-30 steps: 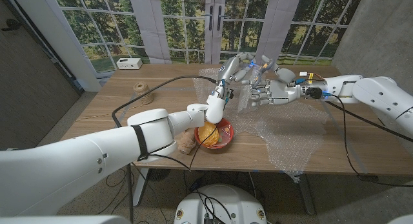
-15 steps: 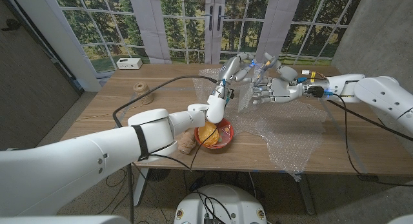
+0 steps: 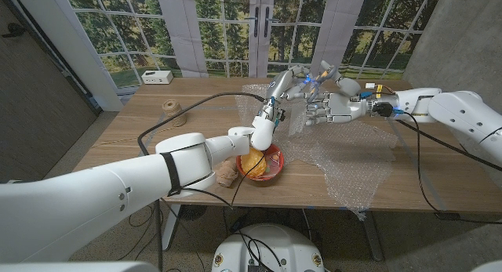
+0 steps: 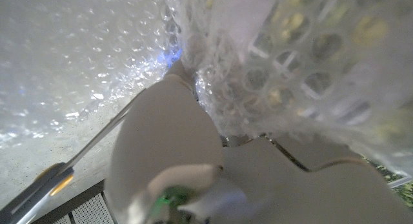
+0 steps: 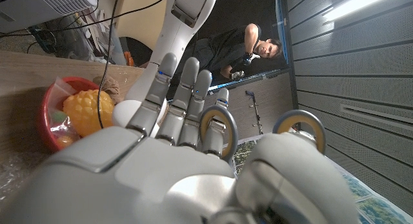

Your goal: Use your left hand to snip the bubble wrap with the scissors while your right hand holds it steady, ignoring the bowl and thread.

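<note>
Clear bubble wrap sheet [image 3: 345, 158] is lifted off the wooden table [image 3: 188, 135], right hand [image 3: 325, 111] empty beside it, the left hand [image 3: 290, 85] clamped on grey-handled scissors [image 5: 261, 130] to cut.

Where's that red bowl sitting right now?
In the head view the red bowl sits near the table's front edge, left of the bubble wrap and just below the left arm's wrist, with a yellow bumpy fruit inside.

White rounded arms [image 3: 118, 182], black cables, grey fingers [image 5: 187, 95]
</note>
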`<action>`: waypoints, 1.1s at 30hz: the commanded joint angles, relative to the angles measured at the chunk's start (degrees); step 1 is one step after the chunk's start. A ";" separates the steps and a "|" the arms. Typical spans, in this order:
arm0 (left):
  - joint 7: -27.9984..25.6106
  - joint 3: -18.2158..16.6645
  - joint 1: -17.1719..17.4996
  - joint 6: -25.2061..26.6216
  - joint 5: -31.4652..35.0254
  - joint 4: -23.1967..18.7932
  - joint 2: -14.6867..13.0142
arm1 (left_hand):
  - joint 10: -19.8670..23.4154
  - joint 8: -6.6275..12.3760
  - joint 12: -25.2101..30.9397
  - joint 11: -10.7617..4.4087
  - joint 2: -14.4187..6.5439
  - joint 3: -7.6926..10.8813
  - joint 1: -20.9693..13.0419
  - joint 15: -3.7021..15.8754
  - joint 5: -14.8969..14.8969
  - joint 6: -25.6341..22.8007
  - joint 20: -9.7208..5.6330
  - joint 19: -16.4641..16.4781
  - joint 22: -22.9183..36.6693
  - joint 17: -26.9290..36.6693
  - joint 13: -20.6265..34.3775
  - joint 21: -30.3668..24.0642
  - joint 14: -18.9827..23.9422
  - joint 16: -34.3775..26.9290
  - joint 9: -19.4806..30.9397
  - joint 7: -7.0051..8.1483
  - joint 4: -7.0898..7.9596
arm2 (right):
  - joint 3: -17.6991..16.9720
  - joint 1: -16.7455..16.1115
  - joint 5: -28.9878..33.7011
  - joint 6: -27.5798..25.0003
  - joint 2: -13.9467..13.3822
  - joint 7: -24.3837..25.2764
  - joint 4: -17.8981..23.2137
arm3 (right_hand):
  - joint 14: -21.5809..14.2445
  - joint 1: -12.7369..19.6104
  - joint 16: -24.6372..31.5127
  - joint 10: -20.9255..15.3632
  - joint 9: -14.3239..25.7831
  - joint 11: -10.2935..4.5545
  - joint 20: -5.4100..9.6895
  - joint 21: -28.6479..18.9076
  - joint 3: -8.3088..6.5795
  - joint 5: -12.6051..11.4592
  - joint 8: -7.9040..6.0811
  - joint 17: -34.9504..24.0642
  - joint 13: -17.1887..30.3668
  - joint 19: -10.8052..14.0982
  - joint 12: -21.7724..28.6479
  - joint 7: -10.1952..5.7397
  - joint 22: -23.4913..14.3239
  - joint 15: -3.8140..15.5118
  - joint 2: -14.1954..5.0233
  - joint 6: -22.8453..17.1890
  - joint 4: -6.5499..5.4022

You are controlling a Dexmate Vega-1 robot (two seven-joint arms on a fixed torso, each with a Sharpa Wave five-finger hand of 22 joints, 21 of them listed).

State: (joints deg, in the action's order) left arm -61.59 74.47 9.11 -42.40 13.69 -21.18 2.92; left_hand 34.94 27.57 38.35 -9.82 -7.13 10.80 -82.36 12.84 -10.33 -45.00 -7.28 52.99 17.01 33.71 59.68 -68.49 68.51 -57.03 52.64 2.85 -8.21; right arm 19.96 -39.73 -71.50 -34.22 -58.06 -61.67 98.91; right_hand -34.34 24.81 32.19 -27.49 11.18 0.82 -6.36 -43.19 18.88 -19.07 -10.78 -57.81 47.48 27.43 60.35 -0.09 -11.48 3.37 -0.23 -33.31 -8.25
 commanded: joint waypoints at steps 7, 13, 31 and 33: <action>-1.10 0.03 -0.20 0.26 0.14 -0.02 -0.50 | -0.15 0.59 0.26 -0.04 -0.11 -0.37 -0.47 0.04 -0.05 0.43 -5.06 -0.50 0.03 0.01 0.34 -0.40 -0.46 -0.49 -0.14 0.08 0.09 | 0.55 -0.48 -0.52 -1.36 -0.65 0.85 1.18 | 0.65 -1.05 -0.41 0.96 0.12 0.30 -0.35 0.32 0.31 0.13 0.44 0.15 0.00 0.10 -0.53 6.08 0.02 0.95 0.28 6.70 -0.12; -2.41 -0.48 -0.22 -0.09 1.01 -0.15 -0.88 | 0.10 0.67 0.20 -0.06 -0.14 -0.46 -0.51 0.04 -0.05 0.41 -5.07 -0.50 -0.04 0.01 0.09 -0.47 -0.47 -0.62 -0.19 0.06 0.09 | 0.03 -1.44 -1.09 -1.58 -1.27 1.80 1.55 | 0.91 -1.26 -0.55 1.55 0.09 0.56 -0.35 0.42 0.20 0.08 0.71 0.24 0.35 0.14 -0.50 6.85 0.02 0.88 0.25 7.97 -0.11; -1.73 -1.58 0.14 0.21 0.64 0.00 -0.46 | -0.10 0.80 0.25 -0.04 -0.27 -0.73 -0.64 0.04 -0.07 0.73 -5.05 -0.53 -0.34 -0.11 0.32 -0.64 -0.57 -0.99 -0.47 0.13 0.12 | 0.50 -1.62 -0.99 -2.01 -1.48 1.37 1.75 | 1.21 -1.98 -0.70 2.28 0.02 0.76 -0.43 0.73 0.07 -0.01 0.52 0.42 0.12 0.25 -0.84 7.54 0.03 0.41 0.18 9.51 -0.17; -1.31 -1.35 0.13 0.38 0.20 0.00 -0.38 | -0.07 0.89 0.23 -0.08 -0.30 -0.74 -0.66 0.04 -0.07 0.73 -5.06 -0.53 -0.38 -0.27 0.27 -0.65 -0.73 -0.88 -0.39 0.06 0.12 | 0.52 -1.64 -0.71 -1.76 -1.55 1.34 1.87 | 1.20 -2.08 -0.71 2.19 0.01 0.69 -0.42 0.76 0.07 -0.02 0.50 0.44 0.04 0.28 -0.85 7.55 0.03 0.46 0.16 9.59 -0.19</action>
State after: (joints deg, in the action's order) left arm -63.74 72.42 9.26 -42.60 15.64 -21.26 2.22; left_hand 34.95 28.06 38.35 -9.81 -7.29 10.31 -82.52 12.79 -10.33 -44.49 -7.28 52.58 16.47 33.44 59.84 -68.94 68.15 -57.46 52.01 2.95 -8.22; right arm 20.33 -41.26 -72.56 -36.12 -59.34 -60.10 100.50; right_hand -33.31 23.16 31.54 -25.44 11.20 1.44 -6.36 -42.58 18.87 -19.06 -9.93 -57.28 47.48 27.43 59.46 0.50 -11.48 2.99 -0.09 -30.87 -8.24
